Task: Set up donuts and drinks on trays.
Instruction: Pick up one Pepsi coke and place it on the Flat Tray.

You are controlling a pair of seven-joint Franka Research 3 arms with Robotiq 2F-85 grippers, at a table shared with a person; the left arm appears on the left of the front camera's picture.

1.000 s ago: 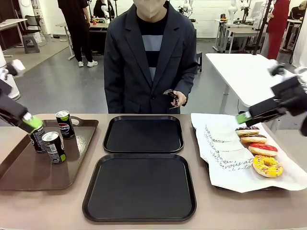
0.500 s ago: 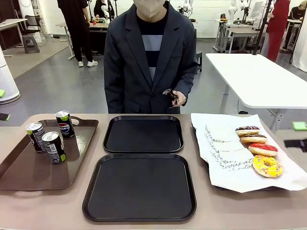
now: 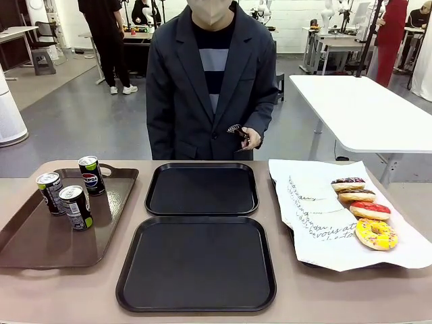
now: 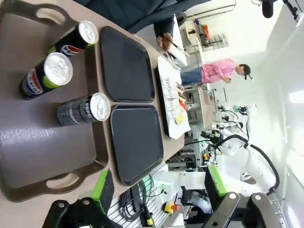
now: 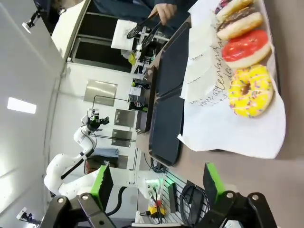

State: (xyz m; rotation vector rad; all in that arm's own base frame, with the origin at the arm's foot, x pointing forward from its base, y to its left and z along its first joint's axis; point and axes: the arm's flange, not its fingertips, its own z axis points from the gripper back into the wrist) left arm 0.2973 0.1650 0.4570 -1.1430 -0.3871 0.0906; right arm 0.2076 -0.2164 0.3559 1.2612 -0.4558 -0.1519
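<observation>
Green-padded jaws apart, left wrist view on cans, right wrist view on donuts

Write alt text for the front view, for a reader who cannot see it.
Two bare black trays lie one behind the other mid-table, between a brown tray holding three upright drink cans on the left and four glazed donuts in a row on white printed paper on the right. A person in a dark jacket stands at the far side.
</observation>
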